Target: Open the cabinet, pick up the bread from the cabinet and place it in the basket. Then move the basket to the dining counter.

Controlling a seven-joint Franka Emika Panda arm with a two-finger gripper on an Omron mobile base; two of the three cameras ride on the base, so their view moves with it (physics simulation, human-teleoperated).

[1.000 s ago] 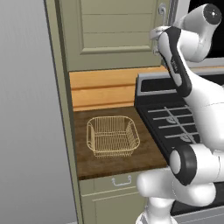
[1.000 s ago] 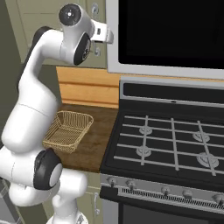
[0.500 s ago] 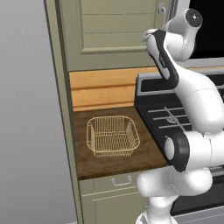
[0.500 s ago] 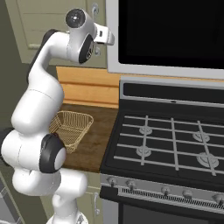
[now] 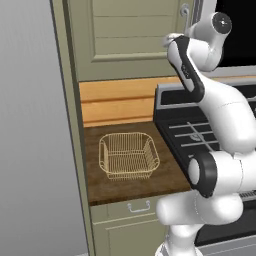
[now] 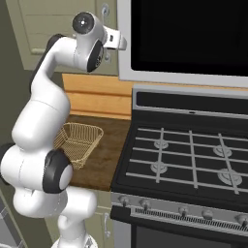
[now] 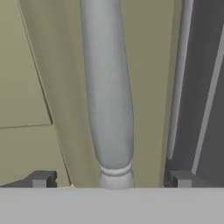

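While the cabinet [image 5: 130, 40] door is shut, the gripper [image 7: 111, 179] sits right up against its silver bar handle [image 7: 107, 87], spread wide and released, with one dark finger tip [image 7: 41, 179] on either side of the bar and nothing clamped; whether the tips touch the bar cannot be told. Seen from the hand view, the handle runs straight up between the finger tips, its rounded lower end just above them, and the olive door panel lies behind it. From the left base view the white arm [image 5: 220, 110] rises in front of the stove [image 5: 200, 125] and bends back toward the cabinet door's lower right corner, where the handle's foot [image 5: 185, 10] shows beside the hand. Below the cabinet, the basket [image 5: 128, 155] stands on the short dark wood worktop [image 5: 165, 175], well apart from the gripper and just left of the stove, with no roll in it. Under the worktop sits a low drawer front with a small handle [image 5: 138, 206]. From the right base view the basket [image 6: 80, 143] is partly hidden behind the arm, and a black oven window [image 6: 189, 36] hangs to the right of the cabinet.
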